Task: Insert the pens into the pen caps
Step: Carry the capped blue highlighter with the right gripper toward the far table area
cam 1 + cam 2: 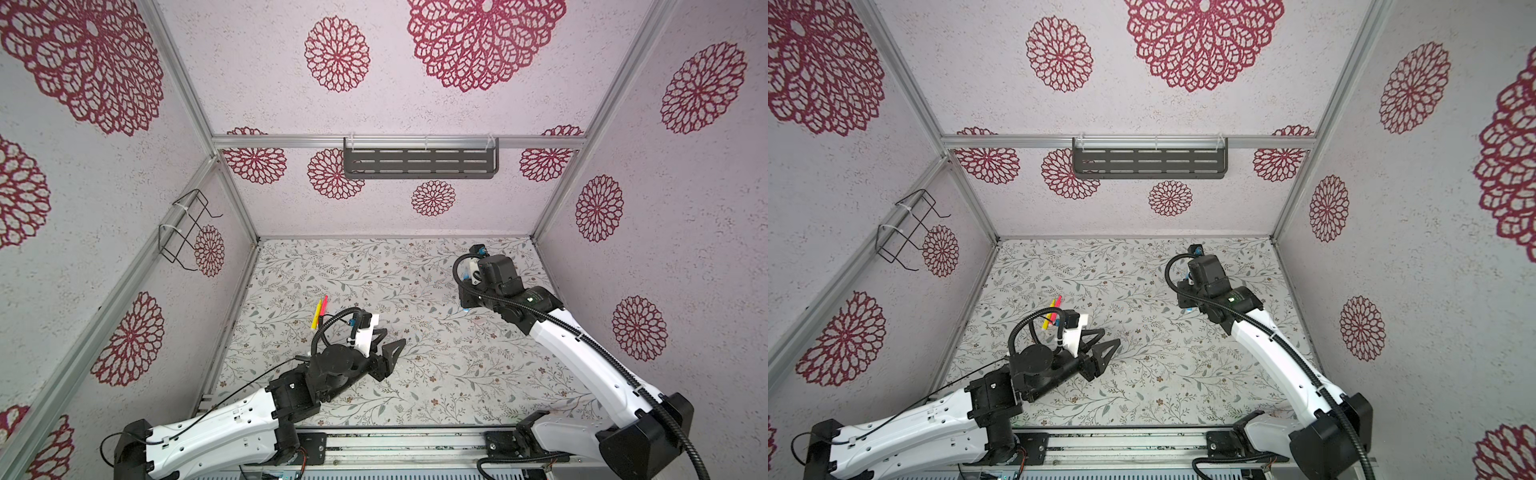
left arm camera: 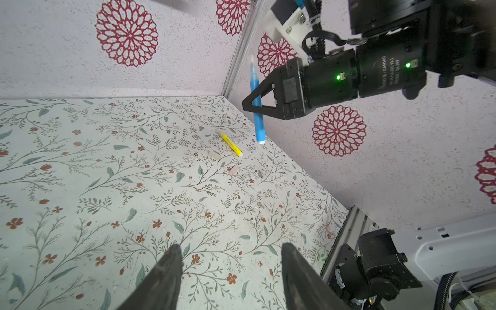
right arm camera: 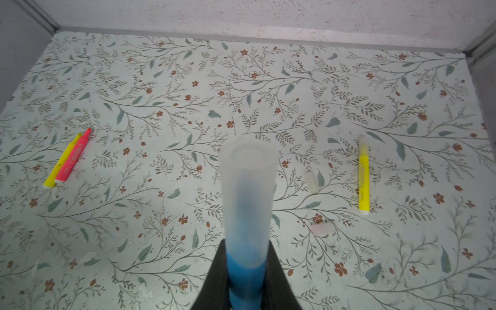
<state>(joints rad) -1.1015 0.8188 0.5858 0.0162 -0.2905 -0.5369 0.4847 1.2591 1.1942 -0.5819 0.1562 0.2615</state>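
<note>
Two arms work over the floral table (image 1: 415, 374). The right gripper (image 2: 249, 103) is clamped on the blue pen (image 3: 245, 271), held clear of the surface at the far right, and its clear cap (image 3: 248, 182) looks seated. The left gripper (image 1: 392, 337) stands parted and empty. The lone yellow pen (image 3: 364, 177) appears capped. The paired yellow pen (image 3: 62, 162) and pink pen (image 3: 73, 157) lie touching with bare tips, well apart from the pale cap (image 3: 311, 183) and pinkish cap (image 3: 320, 229). Blue seems finished. Next it wants setting down, then a bare pen and a matching cap lifted and aligned.
</note>
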